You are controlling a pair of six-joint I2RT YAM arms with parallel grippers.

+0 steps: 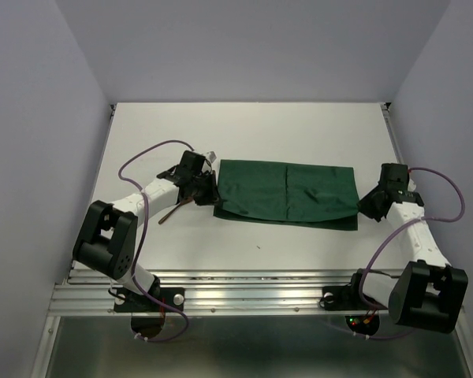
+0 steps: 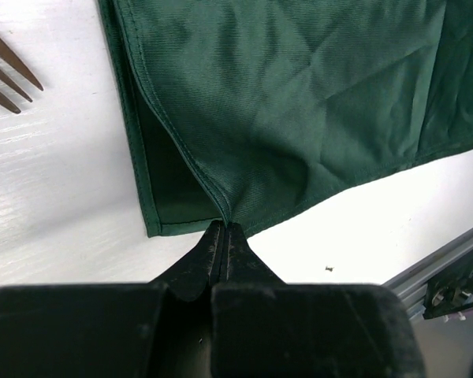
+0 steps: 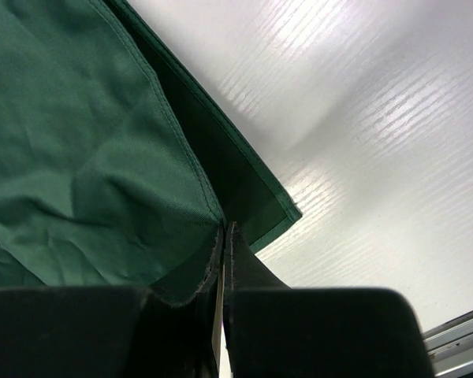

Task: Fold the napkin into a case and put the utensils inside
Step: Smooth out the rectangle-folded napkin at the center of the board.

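Observation:
The dark green napkin lies folded in a wide strip across the middle of the white table. My left gripper is shut on the upper layer's edge at the napkin's near left corner, lifting it off the lower layer. At the near right corner, my right gripper is shut on the top layer's hem in the same way. The utensils lie left of the napkin, mostly hidden under my left arm: fork tines show, and one brown handle sticks out.
A ribbed metal rail runs along the table's near edge, with both arm bases on it. Pale walls close in the left, back and right sides. A tiny dark speck sits on the table near the napkin's front edge.

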